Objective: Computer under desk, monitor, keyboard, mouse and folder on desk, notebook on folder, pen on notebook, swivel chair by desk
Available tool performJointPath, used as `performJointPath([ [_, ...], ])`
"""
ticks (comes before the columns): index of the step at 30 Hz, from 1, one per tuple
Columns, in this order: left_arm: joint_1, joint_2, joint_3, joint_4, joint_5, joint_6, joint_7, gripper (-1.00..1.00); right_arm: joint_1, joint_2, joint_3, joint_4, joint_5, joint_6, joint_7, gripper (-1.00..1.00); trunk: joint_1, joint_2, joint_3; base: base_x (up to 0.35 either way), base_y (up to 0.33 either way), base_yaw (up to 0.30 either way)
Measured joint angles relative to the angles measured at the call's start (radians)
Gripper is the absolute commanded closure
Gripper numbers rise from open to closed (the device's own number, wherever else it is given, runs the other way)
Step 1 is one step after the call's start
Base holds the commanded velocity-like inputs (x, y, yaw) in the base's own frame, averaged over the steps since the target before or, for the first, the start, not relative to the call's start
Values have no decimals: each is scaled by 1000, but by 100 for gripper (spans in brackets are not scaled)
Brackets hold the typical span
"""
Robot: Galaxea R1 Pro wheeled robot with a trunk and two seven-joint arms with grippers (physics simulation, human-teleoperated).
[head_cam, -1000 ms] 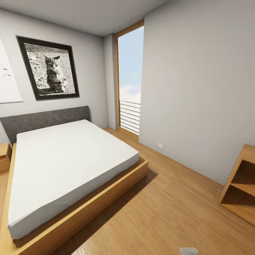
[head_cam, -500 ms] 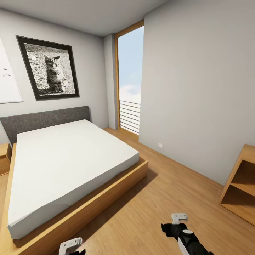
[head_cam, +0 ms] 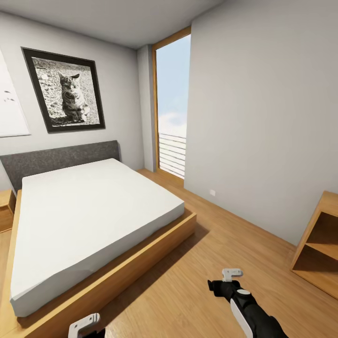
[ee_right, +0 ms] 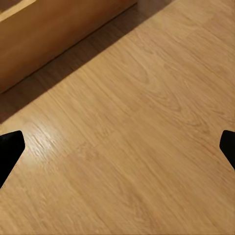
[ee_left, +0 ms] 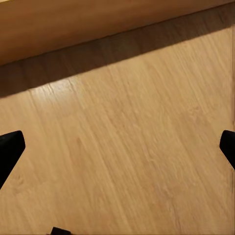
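Both grippers hang over bare wood floor beside the bed: left gripper spread wide, right gripper spread wide too, nothing between the fingers.

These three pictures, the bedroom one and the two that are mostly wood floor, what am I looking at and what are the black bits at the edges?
It is a simulated two-armed robot. The big picture comes from a camera on its head: a bed with a grey headboard, a framed cat picture, a tall window and a wooden shelf unit on a wood floor. Low down, the right pincer and left pincer poke into view. The other two pictures come from cameras on each wrist, looking down at the floor; the black bits are the fingertips, spread wide. Both pincers are open and hold nothing.
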Motion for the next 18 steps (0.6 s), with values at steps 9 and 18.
performJointPath([
  [9,-3,4,-23,22,18,20,-23,-100,23,11,-22,-11,-52,23,10,-100,0,0,0,0,0,44],
  [18,-5,5,-74,40,-28,39,-68,-100,74,22,-70,-24,-5,73,11,-100,0,0,0,0,0,216],
])
